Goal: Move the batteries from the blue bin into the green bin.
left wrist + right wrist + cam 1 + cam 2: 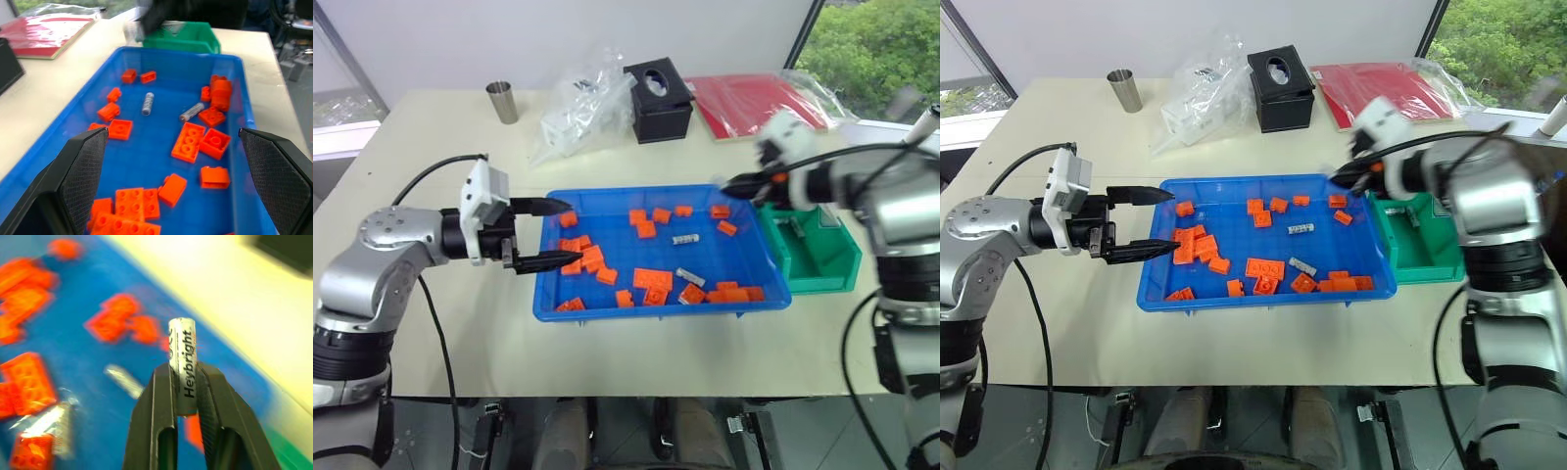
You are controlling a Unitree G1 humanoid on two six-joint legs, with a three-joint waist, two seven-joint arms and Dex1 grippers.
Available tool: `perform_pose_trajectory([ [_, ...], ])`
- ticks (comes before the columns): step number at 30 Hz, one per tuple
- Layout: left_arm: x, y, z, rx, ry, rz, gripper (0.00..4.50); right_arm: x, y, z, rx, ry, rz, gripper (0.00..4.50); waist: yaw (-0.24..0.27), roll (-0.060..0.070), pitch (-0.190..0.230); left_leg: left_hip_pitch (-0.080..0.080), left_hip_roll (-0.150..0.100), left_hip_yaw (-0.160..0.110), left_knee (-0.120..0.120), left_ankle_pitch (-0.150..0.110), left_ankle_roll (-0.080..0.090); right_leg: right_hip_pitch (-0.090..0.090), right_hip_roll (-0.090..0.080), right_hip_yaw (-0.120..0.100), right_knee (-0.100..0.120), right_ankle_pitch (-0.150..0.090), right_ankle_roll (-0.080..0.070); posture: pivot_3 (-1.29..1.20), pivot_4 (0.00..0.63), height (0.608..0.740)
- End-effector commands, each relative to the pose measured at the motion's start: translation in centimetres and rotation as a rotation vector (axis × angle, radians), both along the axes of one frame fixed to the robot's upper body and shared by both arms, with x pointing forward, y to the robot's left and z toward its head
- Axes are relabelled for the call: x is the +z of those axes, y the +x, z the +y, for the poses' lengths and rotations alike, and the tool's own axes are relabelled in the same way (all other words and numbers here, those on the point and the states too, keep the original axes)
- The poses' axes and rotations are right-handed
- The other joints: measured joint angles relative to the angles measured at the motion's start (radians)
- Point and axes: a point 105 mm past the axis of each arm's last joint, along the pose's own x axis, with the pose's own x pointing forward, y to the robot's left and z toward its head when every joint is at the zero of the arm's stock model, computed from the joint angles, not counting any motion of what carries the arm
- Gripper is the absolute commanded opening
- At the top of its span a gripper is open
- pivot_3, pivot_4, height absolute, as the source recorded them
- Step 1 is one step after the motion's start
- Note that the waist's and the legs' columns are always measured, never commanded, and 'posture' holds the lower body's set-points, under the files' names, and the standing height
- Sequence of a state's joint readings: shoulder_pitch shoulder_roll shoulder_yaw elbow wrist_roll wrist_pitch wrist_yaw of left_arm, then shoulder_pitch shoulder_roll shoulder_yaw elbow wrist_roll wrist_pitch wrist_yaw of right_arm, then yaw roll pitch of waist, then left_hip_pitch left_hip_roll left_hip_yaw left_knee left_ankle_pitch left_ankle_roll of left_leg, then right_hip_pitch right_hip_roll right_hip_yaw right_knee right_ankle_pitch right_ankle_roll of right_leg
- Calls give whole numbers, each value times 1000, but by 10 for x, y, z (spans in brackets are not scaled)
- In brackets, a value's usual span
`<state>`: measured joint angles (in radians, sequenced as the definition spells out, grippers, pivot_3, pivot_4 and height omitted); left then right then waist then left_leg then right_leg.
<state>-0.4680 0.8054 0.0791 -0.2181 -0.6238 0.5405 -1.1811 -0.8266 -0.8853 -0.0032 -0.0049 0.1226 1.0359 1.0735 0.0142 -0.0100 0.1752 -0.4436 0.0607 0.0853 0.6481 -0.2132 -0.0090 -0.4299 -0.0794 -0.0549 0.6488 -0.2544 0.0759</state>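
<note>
Pinched upright in the shut right claw (185, 382) at the blue bin's (656, 308) far right corner, beside the green bin (822, 264): one battery (182, 350), gripped around its lower half with about half its length standing free above the tips. Left in the blue bin among the orange blocks (651, 279): two more batteries (684, 238), with the left claw (546, 235) spread wide and empty over the bin's left edge. Likely light, rigid and smooth-skinned, so prone to rolling or slipping; best pinched across the round body near mid-length, square to the axis.
</note>
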Motion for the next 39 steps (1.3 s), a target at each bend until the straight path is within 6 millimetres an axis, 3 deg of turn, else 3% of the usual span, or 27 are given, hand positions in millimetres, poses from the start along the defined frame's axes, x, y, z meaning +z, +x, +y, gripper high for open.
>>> perform_pose_trajectory([
  [1,4,-4,-7,-53,-7,-17,4500,10,-20,-44,-163,3,-13,49,1,0,0,0,0,0,0,0,0,1,0,0,-1,0,0,0,150,736],
  [4,4,-1,-10,-64,-10,-15,4500,-4,-30,-63,-253,-5,26,49,-12,0,0,1,0,1,0,0,0,0,-1,1,-1,0,0,0,150,736],
  [9,7,5,-13,-73,-11,-22,4500,-16,-27,-73,-321,-22,24,2330,-27,1,0,1,0,1,0,0,0,0,0,1,0,0,0,0,150,736],
  [13,9,5,-12,-76,-6,-29,4500,-2,-17,-65,-256,-64,-39,4184,-28,1,0,1,0,1,0,0,0,0,0,1,0,0,0,0,150,736],
  [17,10,3,-11,-73,3,-34,4500,17,-12,-9,-67,22,-45,4184,-30,1,1,1,0,1,0,0,0,0,0,1,0,0,0,0,150,736],
  [21,10,2,-9,-60,8,-36,4500,-7,-28,43,95,59,98,4184,-26,1,1,1,1,-1,-1,0,0,0,1,1,0,0,0,0,150,736],
  [24,10,1,-8,-53,9,-35,4500,-36,-41,68,163,31,197,4184,-18,1,1,-1,0,-1,0,0,0,0,0,0,0,0,0,0,150,736],
  [29,10,1,-8,-49,9,-39,4500,-71,-49,83,195,-27,263,4184,-9,1,1,-1,-1,-1,2,0,0,0,-1,1,0,0,0,0,150,736],
  [39,13,2,-8,-44,8,-51,4500,-102,-34,92,190,-80,269,4184,-8,0,1,-1,0,-1,2,0,0,0,0,0,0,0,0,0,150,736],
])
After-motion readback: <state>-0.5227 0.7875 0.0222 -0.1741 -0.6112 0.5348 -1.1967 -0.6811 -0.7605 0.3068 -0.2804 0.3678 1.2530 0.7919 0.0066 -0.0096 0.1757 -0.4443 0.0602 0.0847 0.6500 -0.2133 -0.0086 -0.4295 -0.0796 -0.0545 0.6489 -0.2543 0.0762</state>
